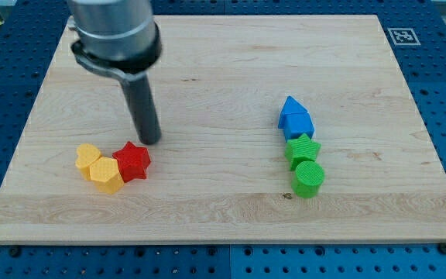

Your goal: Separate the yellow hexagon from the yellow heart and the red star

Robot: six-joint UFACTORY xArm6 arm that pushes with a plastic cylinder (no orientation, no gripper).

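The yellow hexagon (pixel 106 174) lies at the view's lower left, touching the yellow heart (pixel 88 156) on its upper left and the red star (pixel 133 161) on its right. My tip (pixel 150 141) rests on the board just above and right of the red star, very close to it or touching it. The rod rises from there to the arm's grey end at the view's top left.
At the view's right a column of blocks stands together: a blue triangle-like block (pixel 291 108), a blue block (pixel 297 125), a green star (pixel 303 149) and a green cylinder (pixel 308 178). The wooden board (pixel 223 225) lies on a blue perforated table.
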